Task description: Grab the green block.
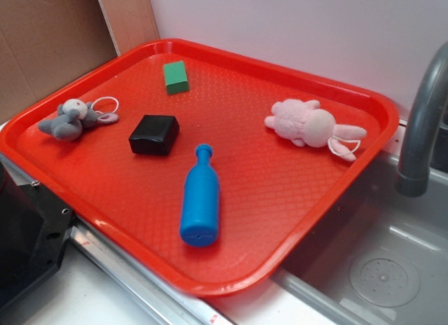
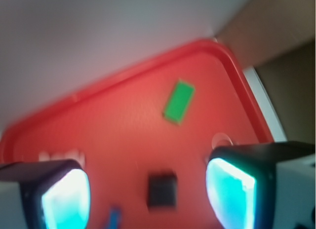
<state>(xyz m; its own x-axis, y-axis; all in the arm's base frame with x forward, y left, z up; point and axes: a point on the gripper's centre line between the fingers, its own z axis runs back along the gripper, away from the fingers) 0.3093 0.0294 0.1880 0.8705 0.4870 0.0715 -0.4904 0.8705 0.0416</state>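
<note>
Looking down from the wrist, you see the gripper (image 2: 148,194) spread wide and empty, high above the red tray (image 1: 364,108). The green block (image 1: 176,77) lies beyond the black box (image 1: 154,134), near the tray's far rim, unobstructed for approach.

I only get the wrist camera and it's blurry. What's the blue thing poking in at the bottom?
Observer: A blue plastic bottle, lying on its side on the red plastic tray.
Operator: And the pale pink smudge on the left side of my picture?
Observer: Probably the pink plush bunny, lying flat near the tray's edge by a grey faucet.
Operator: Anything I can't see at all?
Observer: A grey plush animal lying beside the glossy black square box.
</note>
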